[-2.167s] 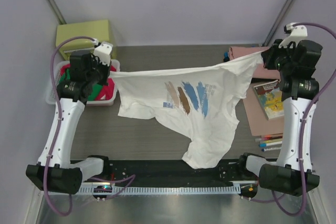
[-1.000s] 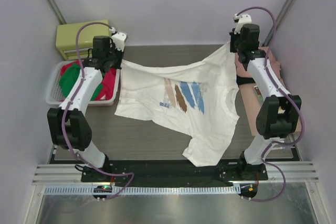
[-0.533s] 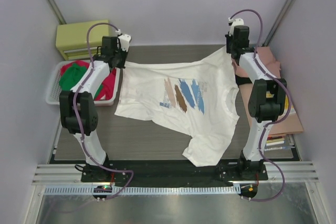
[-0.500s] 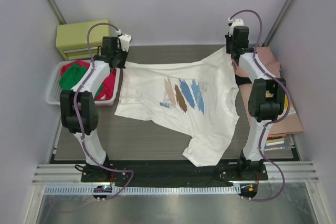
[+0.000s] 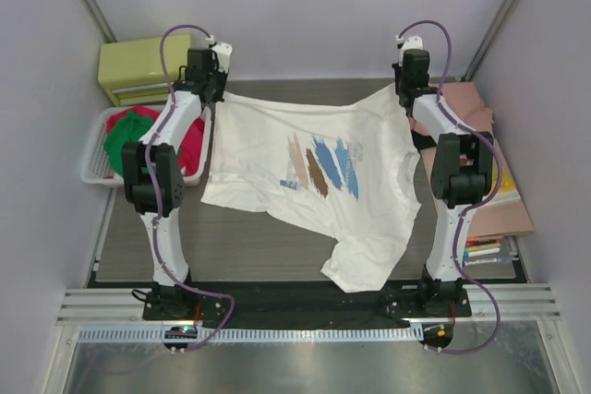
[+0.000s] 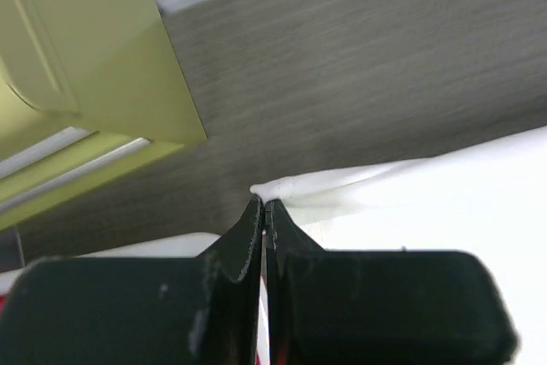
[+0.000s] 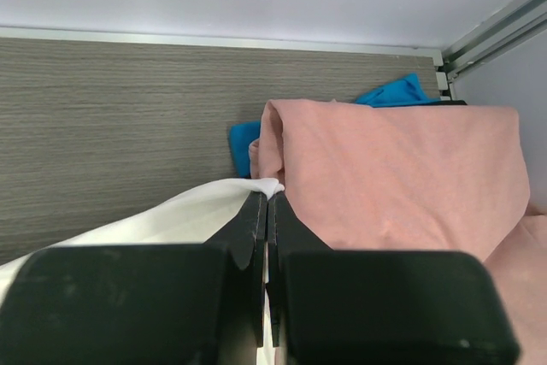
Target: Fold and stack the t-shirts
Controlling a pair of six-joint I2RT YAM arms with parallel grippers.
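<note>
A white t-shirt (image 5: pixel 314 177) with blue, brown and pink brush strokes is stretched across the table, its lower end hanging toward the near edge. My left gripper (image 5: pixel 214 97) (image 6: pixel 263 204) is shut on the shirt's far-left corner (image 6: pixel 282 187). At the far right, my right gripper (image 5: pixel 404 89) (image 7: pixel 266 195) is shut on the other corner (image 7: pixel 265 185). Red and green t-shirts (image 5: pixel 129 131) lie in the white basket (image 5: pixel 92 173) at left. A salmon-pink t-shirt (image 7: pixel 393 177) (image 5: pixel 471 108) lies at the right, with blue cloth (image 7: pixel 389 91) behind it.
A yellow-green box (image 5: pixel 143 66) (image 6: pixel 94 66) stands at the far left corner. A book (image 5: pixel 503 182) and coloured pens (image 5: pixel 485 248) lie near the right edge, by the right arm. Grey walls close the back and both sides.
Both arms have reached farther back and lowered, carrying the shirt's top corners toward the far edge. The shirt lies flatter and more spread on the table.
</note>
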